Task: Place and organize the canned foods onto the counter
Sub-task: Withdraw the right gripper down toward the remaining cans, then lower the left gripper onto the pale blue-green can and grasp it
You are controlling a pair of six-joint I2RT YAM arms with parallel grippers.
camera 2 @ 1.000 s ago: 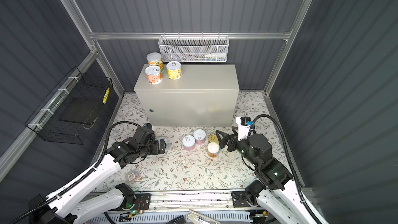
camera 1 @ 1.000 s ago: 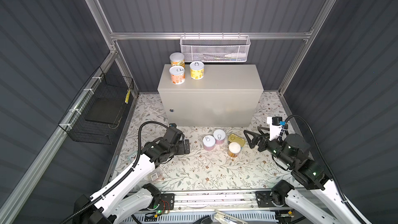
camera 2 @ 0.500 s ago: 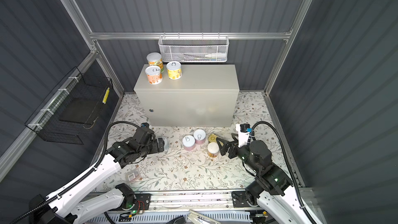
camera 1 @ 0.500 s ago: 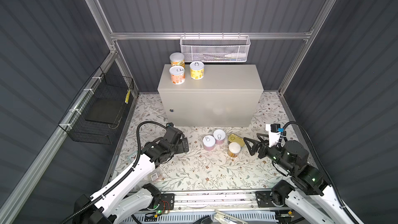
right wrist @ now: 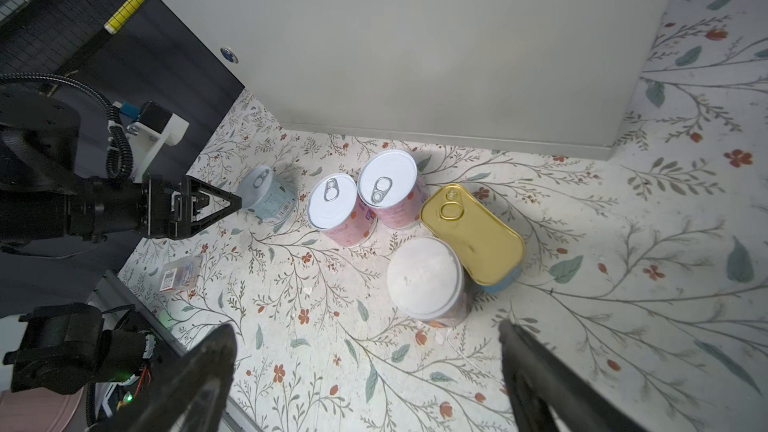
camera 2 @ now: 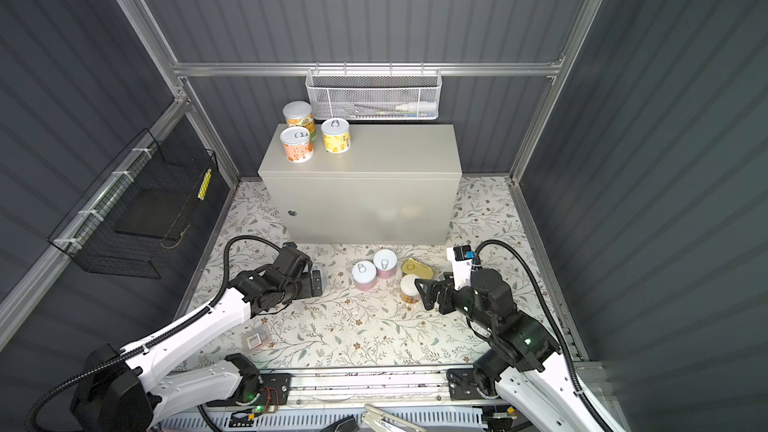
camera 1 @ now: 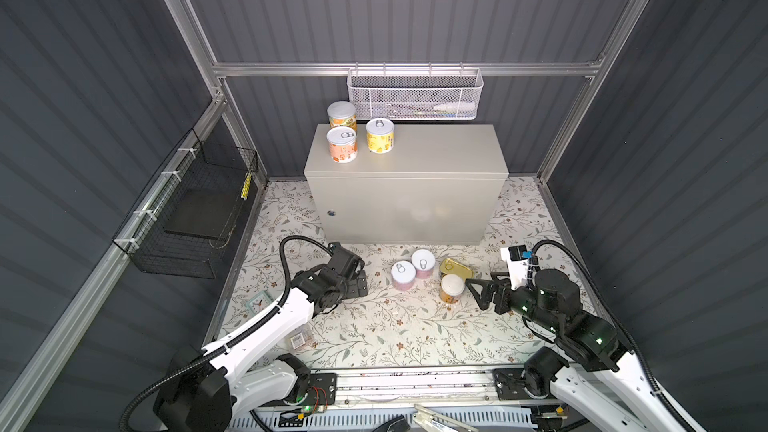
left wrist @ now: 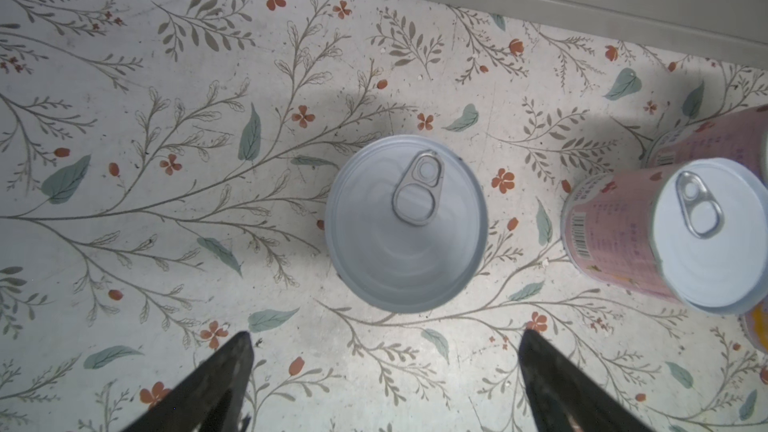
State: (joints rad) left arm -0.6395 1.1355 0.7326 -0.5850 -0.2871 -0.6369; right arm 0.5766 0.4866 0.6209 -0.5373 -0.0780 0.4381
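Facing blue can (left wrist: 405, 224), left gripper (left wrist: 385, 337) jaws wide, holding nothing; right gripper (right wrist: 365, 328) jaws wide too, near orange can (right wrist: 426, 276).

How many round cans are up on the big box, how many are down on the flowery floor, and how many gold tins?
Round cans on the counter: 3 (orange-label can, yellow-label can, back can)
Round cans on the floor: 4 (two pink cans, white-lidded can, blue can)
Gold tin, on the floor: 1
Total: 8
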